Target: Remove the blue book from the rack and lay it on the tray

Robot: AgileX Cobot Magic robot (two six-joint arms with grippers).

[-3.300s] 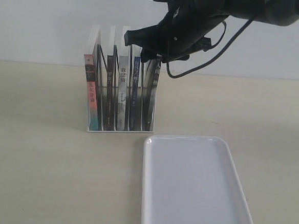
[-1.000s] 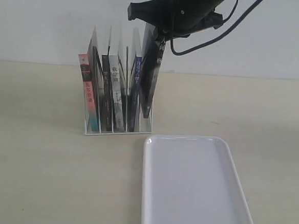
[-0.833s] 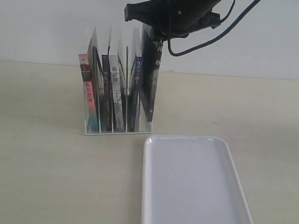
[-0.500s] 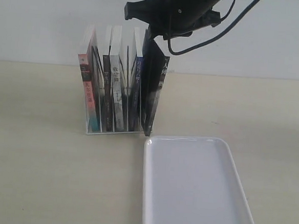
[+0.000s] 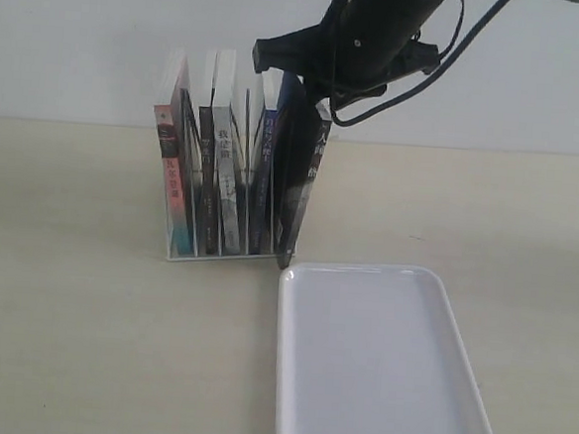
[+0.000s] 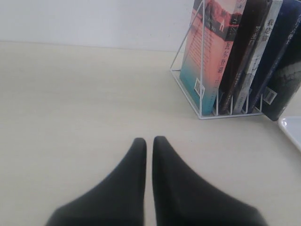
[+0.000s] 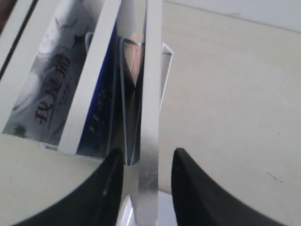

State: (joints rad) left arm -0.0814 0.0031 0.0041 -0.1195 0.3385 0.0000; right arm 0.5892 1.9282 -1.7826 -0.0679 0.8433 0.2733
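The blue book (image 5: 261, 170) stands in the rack (image 5: 222, 255), showing its narrow dark blue spine; it appears in the right wrist view as a blue cover (image 7: 101, 113) and in the left wrist view (image 6: 273, 52). Just right of it, a larger black-covered book (image 5: 300, 178) stands leaning, its lower corner on the table beside the rack. My right gripper (image 5: 311, 87) (image 7: 149, 151) straddles that black book's top edge, open, with a gap beside one finger. The white tray (image 5: 377, 382) lies in front. My left gripper (image 6: 146, 140) is shut and empty, low over the table.
The rack also holds a pink-and-teal book (image 5: 173, 184), a dark book and a grey-white book (image 5: 235, 178). The tray's far-left corner (image 5: 288, 269) lies just below the black book's foot. A pale wall rises behind the table.
The right gripper lifted the black book out of the rack's end slot and set its foot on the table by the tray. The gripper has since shifted right and the book leans.
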